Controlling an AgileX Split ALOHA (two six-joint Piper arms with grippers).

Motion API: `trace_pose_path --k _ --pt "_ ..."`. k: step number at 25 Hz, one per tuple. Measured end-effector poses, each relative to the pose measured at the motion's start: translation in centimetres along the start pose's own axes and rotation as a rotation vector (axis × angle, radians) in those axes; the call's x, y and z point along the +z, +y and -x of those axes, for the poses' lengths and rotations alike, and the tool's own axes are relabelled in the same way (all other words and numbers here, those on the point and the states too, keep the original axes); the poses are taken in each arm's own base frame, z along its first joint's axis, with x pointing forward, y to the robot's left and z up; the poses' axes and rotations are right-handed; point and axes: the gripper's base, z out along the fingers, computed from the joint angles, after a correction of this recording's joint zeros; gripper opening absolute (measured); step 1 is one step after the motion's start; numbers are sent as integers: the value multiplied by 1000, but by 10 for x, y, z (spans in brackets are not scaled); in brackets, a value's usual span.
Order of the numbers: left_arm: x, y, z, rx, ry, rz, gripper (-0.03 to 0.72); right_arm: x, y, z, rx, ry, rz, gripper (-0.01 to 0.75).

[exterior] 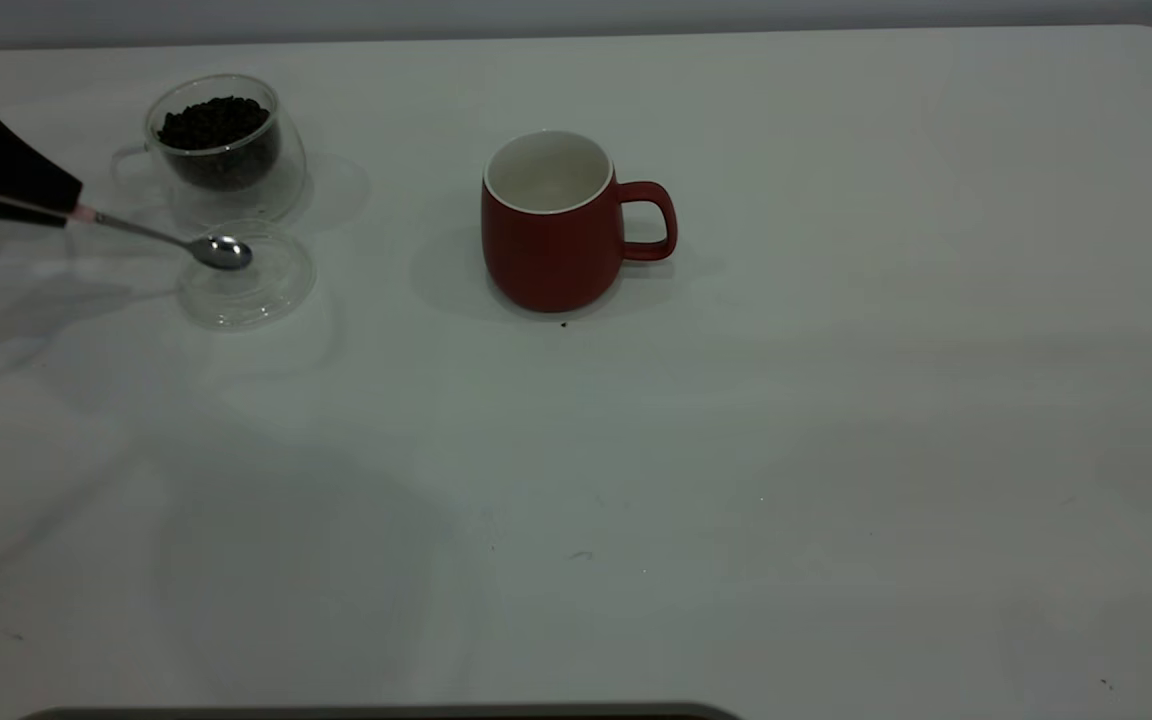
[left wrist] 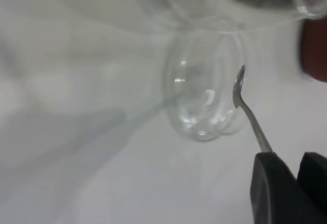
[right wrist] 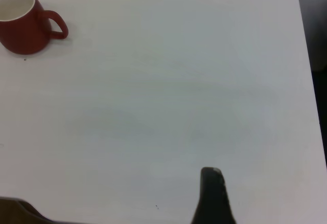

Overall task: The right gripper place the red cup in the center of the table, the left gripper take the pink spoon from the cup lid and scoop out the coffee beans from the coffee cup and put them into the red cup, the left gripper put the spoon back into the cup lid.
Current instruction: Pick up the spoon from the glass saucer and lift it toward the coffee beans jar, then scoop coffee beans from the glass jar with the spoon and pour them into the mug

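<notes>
Where your plain white table (exterior: 836,450) lies nearest the camera, only dark specks show. At centre: rounded dark-red ceramic mug (exterior: 548,225), upright, handle toward 3 o'clock. At 9 o'clock: black left gripper (exterior: 61,200) pinching the pink-handled metal spoon (exterior: 176,240), bowl over the clear glass lid (exterior: 248,275). Farther, at 10 o'clock: clear glass cup (exterior: 221,150) holding dark coffee beans (exterior: 214,125). Right gripper (right wrist: 212,196): empty; you cannot tell whether it is open or closed.
</notes>
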Motion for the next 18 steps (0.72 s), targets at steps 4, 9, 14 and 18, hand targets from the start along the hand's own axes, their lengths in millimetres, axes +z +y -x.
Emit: trace_pose_path --k 4,9,14,18 --pt "-12 -18 2 37 15 -62 115 0 0 0 0 0 0 590" --pt "-22 -33 15 89 -67 -124 115 0 0 0 0 0 0 590" --pt "-43 -45 42 164 -153 -84 115 0 0 0 0 0 0 590" --pt "-47 -38 53 146 -240 18 115 0 0 0 0 0 0 590"
